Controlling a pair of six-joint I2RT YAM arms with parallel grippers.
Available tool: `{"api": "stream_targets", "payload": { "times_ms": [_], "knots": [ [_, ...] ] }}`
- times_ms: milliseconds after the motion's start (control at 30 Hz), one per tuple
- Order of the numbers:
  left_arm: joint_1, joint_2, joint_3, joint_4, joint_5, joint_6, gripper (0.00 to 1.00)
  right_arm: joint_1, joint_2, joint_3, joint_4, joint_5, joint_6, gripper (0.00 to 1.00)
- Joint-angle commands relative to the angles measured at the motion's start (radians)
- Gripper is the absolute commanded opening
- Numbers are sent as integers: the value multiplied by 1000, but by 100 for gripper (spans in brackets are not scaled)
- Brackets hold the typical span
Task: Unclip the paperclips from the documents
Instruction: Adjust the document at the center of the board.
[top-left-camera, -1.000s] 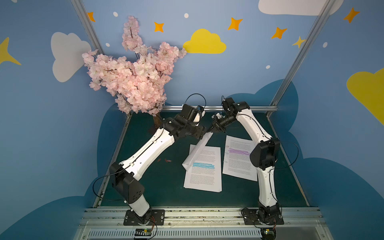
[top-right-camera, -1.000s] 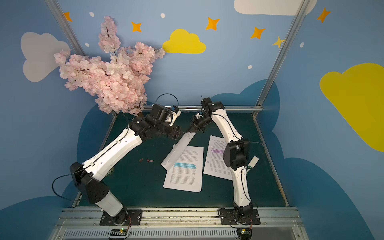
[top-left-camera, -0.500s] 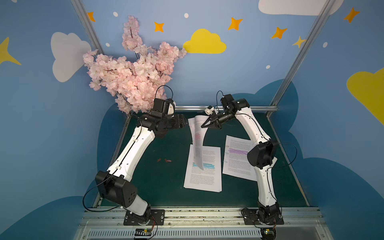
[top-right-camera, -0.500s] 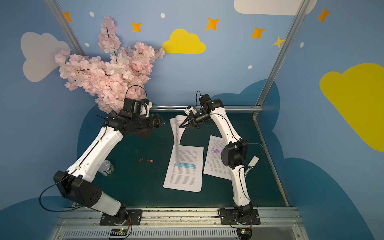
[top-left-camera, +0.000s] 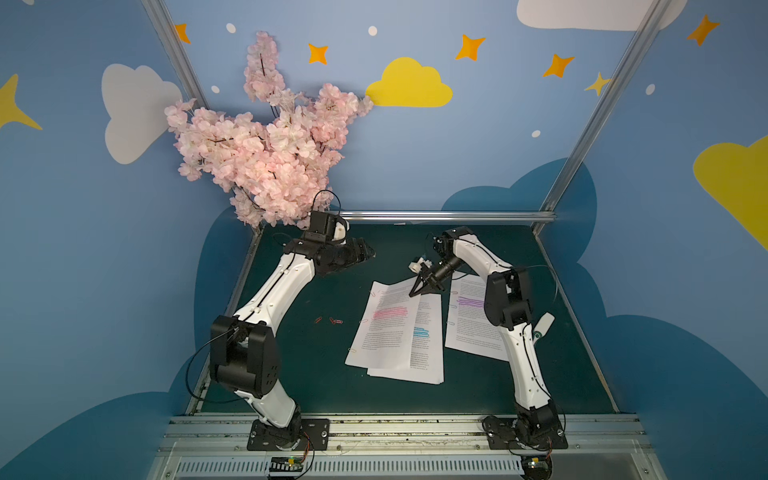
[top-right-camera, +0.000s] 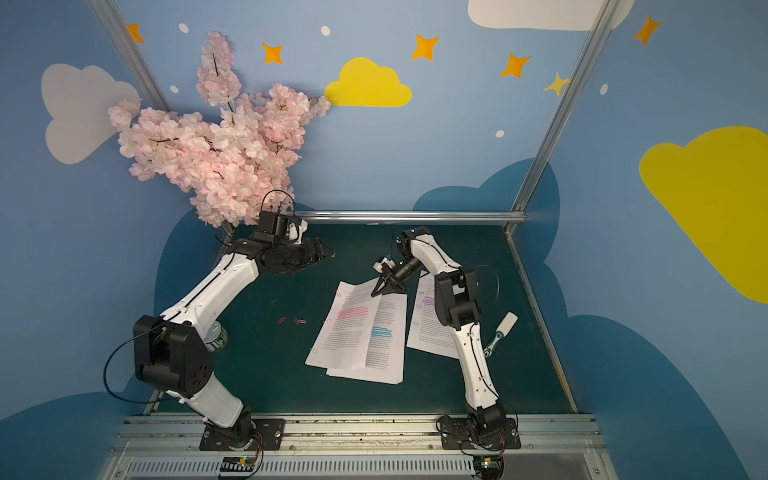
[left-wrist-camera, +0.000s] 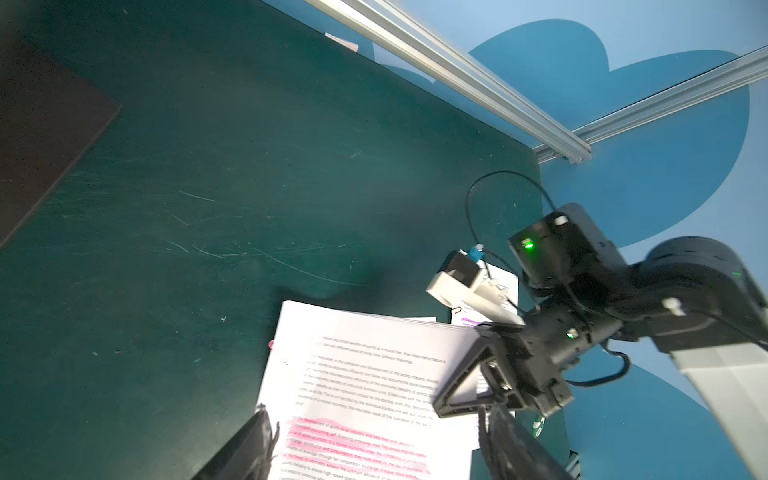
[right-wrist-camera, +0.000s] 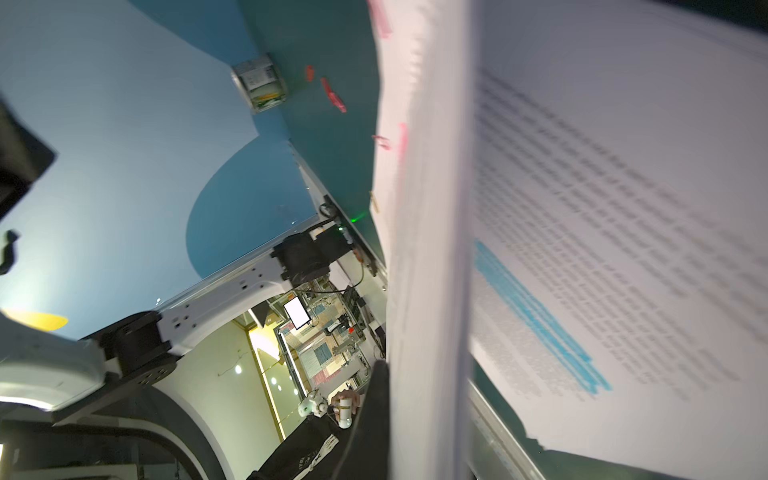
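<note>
Papers lie on the dark green counter (top-left-camera: 316, 386), and 12 o'clock here means the far wall. Nearest is the blue-band document (top-left-camera: 426, 353), flat in the middle. The pink-band document (top-left-camera: 382, 332) lies partly on top of it, toward 9 o'clock. Tiny paperclips (top-left-camera: 363, 321) are clipped along its 9 o'clock edge. Toward 3 o'clock lies the purple-band document (top-left-camera: 469, 328), partly under the right arm, with pale paperclips (top-left-camera: 452, 307) on its 9 o'clock edge. Toward 9 o'clock from the pink-band document, a few loose red paperclips (top-left-camera: 331, 321) lie on the bare counter, apart from any paper. A white and green tool (top-right-camera: 500, 334) lies at 3 o'clock by the right arm. A small tin (top-right-camera: 216, 337) stands at 9 o'clock beside the left arm. Farther back, the right claw (top-left-camera: 415, 291) is pinched tight on the far corner of the pink-band document and holds that side up off the blue-band document. The left claw (top-left-camera: 368, 254) hangs in the air toward 10 o'clock from it, with its fingers (left-wrist-camera: 249, 449) spread wide apart. Behind it, at 11 o'clock, stands a pink blossom tree (top-left-camera: 266, 158).
</note>
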Motion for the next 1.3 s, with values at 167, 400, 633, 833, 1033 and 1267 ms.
{"api": "stream_targets", "payload": {
  "times_ms": [167,400,633,833,1033,1267],
  "knots": [
    [-12,72,-32,-9,45,105,82,-54,-49,-66,-27,153,-80,0],
    [-55,184,-56,-45,91,232,81,-46,-52,-120,4,161,-92,0],
    [-113,290,-40,-55,109,288,80,-44,-46,-118,13,172,-87,0],
    [-132,336,-25,-91,30,340,77,-44,-46,-118,15,175,-87,0],
    [-137,364,-25,-90,32,377,65,-43,-41,-120,18,169,-87,0],
    [-145,378,-37,-49,69,356,9,-40,-35,-125,24,162,-89,0]
  ]
}}
